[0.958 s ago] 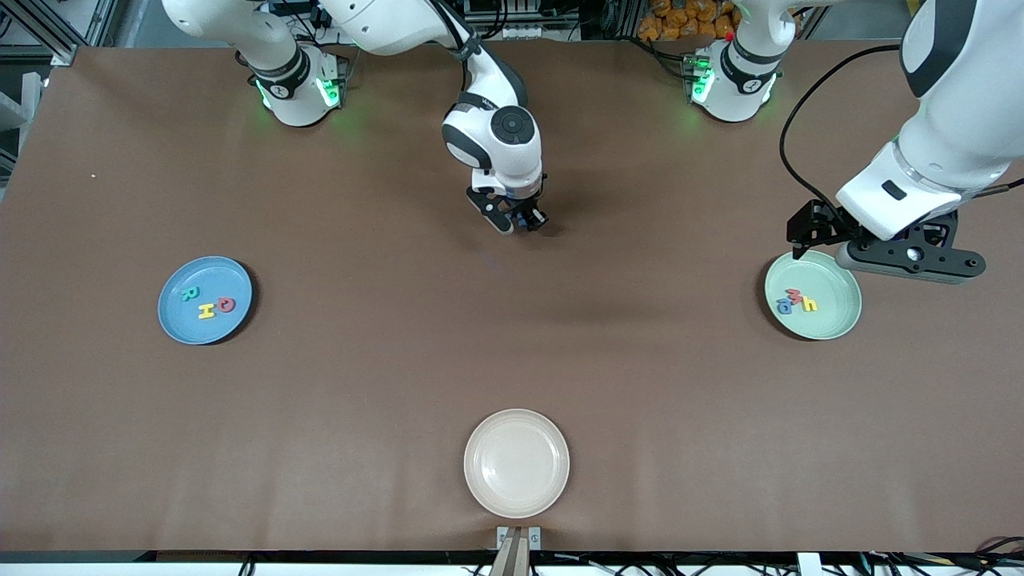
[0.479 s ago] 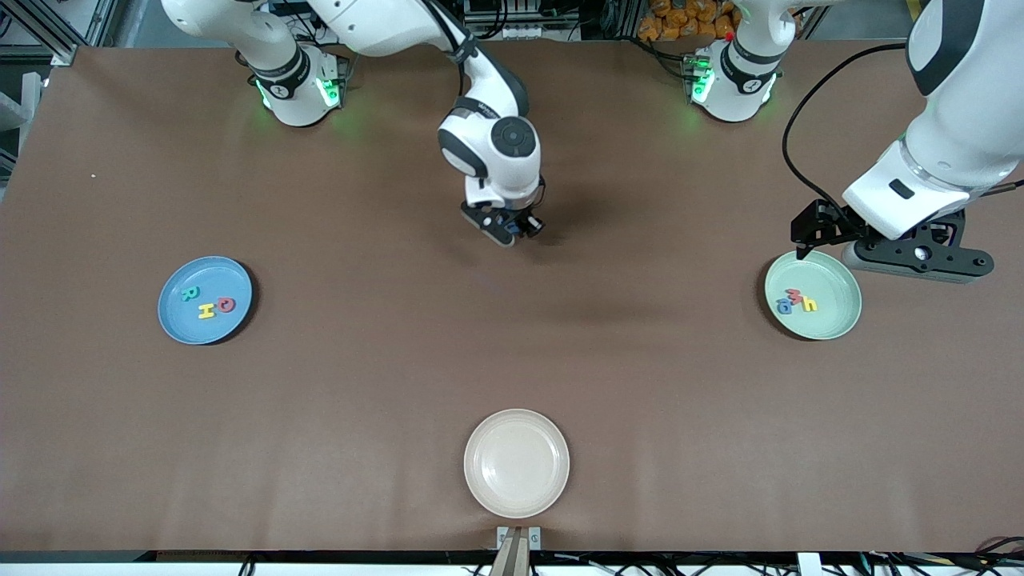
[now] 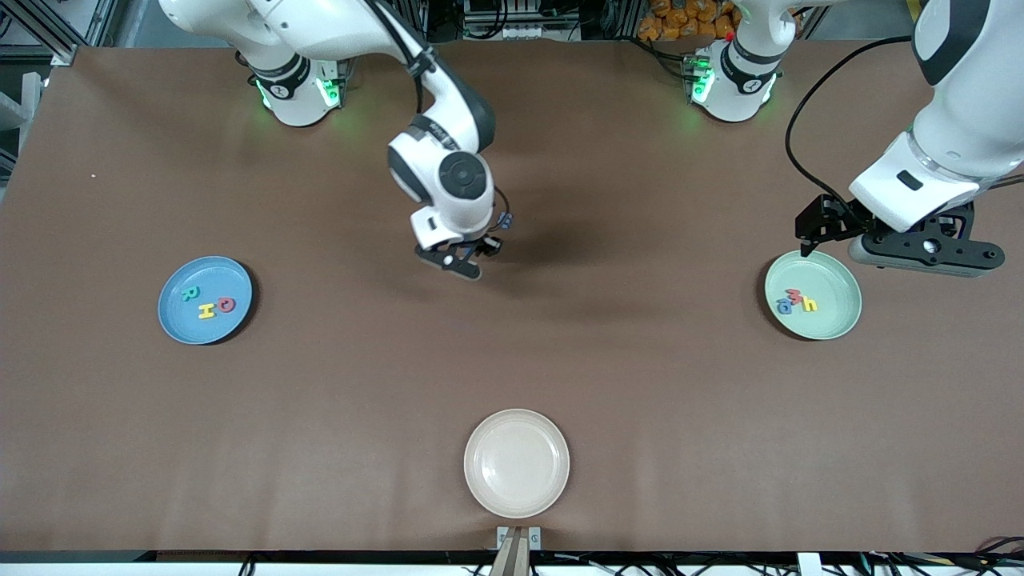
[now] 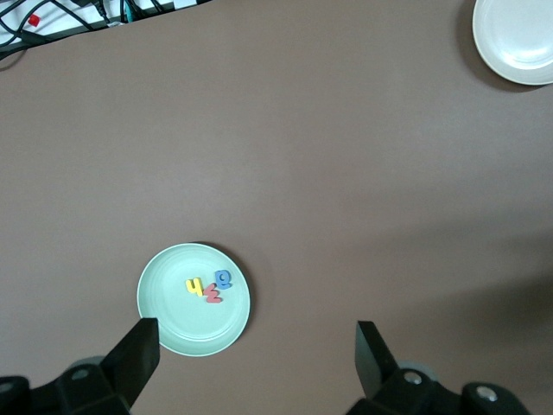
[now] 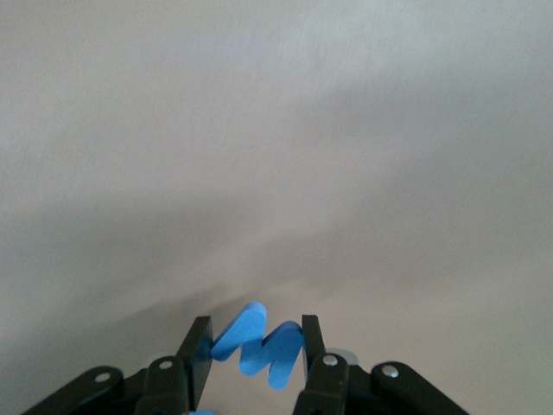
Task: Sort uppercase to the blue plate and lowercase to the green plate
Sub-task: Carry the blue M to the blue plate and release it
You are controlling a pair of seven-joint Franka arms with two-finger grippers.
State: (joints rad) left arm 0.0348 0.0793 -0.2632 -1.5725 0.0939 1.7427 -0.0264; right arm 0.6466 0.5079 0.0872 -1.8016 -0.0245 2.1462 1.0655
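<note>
Right wrist view: right gripper (image 5: pixel 257 350) pinches blue foam letter (image 5: pixel 259 344) by edges over brown bench (image 3: pixel 512 336); could slip, fall. Round sky-blue plastic plate (image 3: pixel 206 300) at nine o'clock. Left gripper (image 4: pixel 255 354) wide open, empty, waits over round mint-green plastic plate (image 4: pixel 164 320).

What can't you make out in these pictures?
- Front view: the held letter, hidden under the right pincer.
- Right wrist view: whether the blue letter is W or m; its lower part is cut off.
- Left wrist view: the left pincer fingers' bases, cut off by the edge.
</note>
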